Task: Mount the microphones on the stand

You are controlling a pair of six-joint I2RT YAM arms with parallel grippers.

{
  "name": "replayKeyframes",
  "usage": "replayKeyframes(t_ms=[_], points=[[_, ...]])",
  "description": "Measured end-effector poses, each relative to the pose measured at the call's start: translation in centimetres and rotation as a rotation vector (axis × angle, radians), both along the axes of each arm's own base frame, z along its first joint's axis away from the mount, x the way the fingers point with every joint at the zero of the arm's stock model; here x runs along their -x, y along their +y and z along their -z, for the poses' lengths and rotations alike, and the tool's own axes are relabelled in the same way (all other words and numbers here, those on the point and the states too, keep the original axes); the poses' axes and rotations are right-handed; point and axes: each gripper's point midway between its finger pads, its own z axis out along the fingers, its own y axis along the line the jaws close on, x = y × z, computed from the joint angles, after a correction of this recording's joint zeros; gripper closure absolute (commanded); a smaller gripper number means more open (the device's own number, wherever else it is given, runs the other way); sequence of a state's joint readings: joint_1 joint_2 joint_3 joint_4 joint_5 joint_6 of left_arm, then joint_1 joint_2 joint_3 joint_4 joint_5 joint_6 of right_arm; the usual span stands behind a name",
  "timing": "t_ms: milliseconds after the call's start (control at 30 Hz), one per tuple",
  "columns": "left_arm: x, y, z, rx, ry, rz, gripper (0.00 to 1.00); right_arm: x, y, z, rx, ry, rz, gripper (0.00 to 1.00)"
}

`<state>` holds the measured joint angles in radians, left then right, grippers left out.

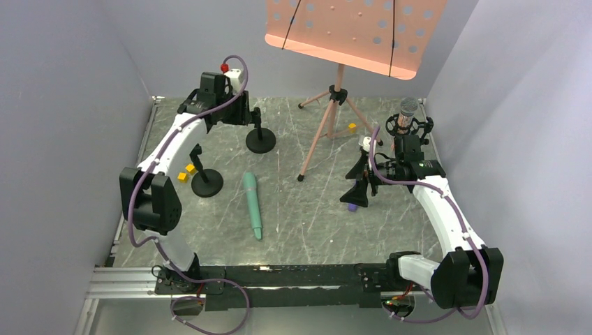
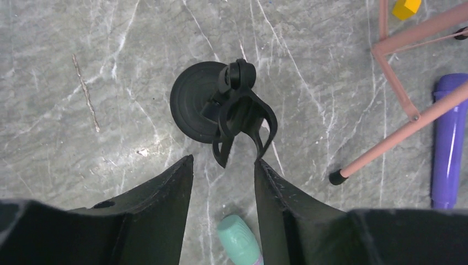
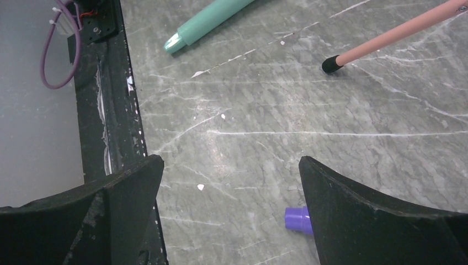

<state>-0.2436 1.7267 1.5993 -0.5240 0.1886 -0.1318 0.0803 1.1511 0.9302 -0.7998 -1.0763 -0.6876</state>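
On the veined grey stone-look bench (image 1: 314, 223) the smooth mint-green stick microphone (image 1: 252, 204) lies flat, the glossy purple microphone (image 2: 450, 143) lies beside a pink tripod leg (image 2: 397, 138), and the glittery microphone (image 1: 408, 107) with a grey mesh head stands upright in a black ring mount (image 1: 408, 127). The left tool (image 2: 223, 163) hangs half-open and empty facing the forked black clip (image 2: 240, 110) of a disc-based stand (image 2: 190, 105); the right tool (image 3: 230, 160) gapes wide, empty, over the purple microphone's end
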Motion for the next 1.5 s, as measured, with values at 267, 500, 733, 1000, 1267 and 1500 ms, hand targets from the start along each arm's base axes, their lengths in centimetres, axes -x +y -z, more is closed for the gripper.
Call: replayKeyframes(t_ms=[267,500,733,1000,1267,1500], points=[[-2.3,-0.3,0.8,-0.022,-0.002,-0.001,0.62,0.0,0.0,0.0,0.001,0.000,0.000,0.00],[-3.3,-1.3,1.8,-0.072,-0.005,0.019,1.00,0.0,0.0,0.2,0.004,0.002,-0.003,0.00],[-3.1,-1.9,1.6,-0.117,-0.028,0.053,1.00,0.0,0.0,0.4,0.006,0.007,-0.006,0.00],[0.0,-2.5,-0.6,-0.098,-0.060,0.153,1.00,0.0,-0.1,0.4,0.007,0.007,-0.007,0.00],[7.2,-5.7,-6.5,0.011,-0.166,0.347,1.00,0.0,-0.1,0.4,0.010,0.007,-0.005,0.00],[16.1,-10.9,-7.2,0.048,-0.173,0.606,1.00,-0.1,-0.2,0.6,0.023,0.006,0.002,0.00]])
